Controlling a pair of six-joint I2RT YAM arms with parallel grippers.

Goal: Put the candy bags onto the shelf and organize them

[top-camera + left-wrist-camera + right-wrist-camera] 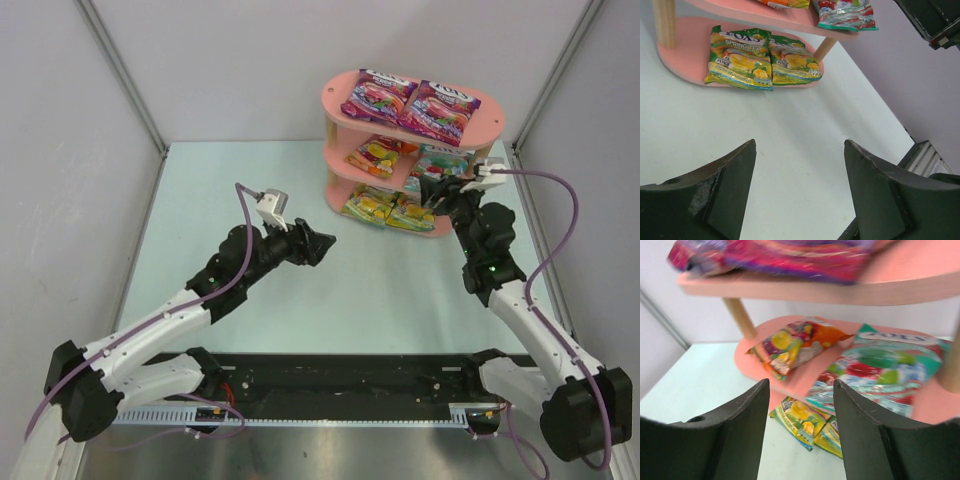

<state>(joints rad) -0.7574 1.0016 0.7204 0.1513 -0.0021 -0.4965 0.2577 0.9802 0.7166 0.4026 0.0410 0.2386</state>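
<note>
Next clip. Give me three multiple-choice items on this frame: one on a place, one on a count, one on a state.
1. The two yellow-green bags lie on which tier of the shelf? A top; B middle; C bottom.
2. How many purple-magenta bags lie on the top tier? A one; B two; C four.
3. The left gripper is: A shut on a bag; B open, holding nothing; C shut on a post.
Answers: 1 C, they lie on the lowest board. 2 B, two lie side by side there. 3 B, its jaws stand apart with nothing between them.
</note>
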